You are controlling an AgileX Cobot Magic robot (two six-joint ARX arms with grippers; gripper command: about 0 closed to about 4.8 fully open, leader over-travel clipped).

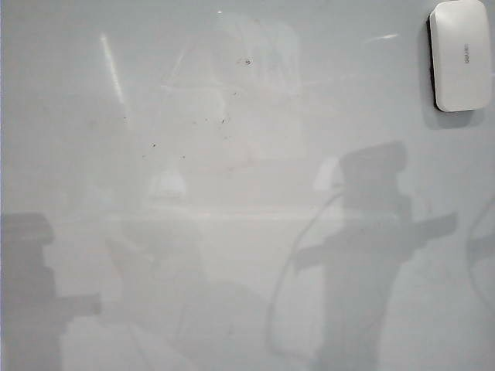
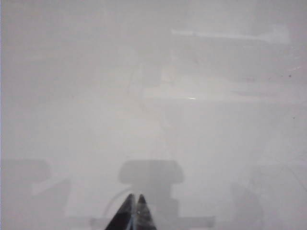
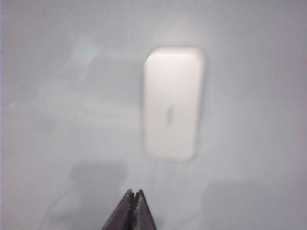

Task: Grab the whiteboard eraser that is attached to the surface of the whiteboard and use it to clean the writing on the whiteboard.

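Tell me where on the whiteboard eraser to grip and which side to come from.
Grip the whiteboard eraser across its two long edges with the right hand, now shut and short of it. It lies flat on the whiteboard, so come squarely from the front.

The whiteboard (image 1: 232, 232) is smooth and glossy, mirroring dim shapes and light streaks. The eraser (image 1: 459, 54) looks like smooth white plastic with a soft sheen. Both grippers' fingertips look dark and matt.

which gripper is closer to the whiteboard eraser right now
Right. The shut right gripper points at the whiteboard eraser, which lies just ahead, untouched. The shut left gripper faces only bare whiteboard, with no eraser in its view.
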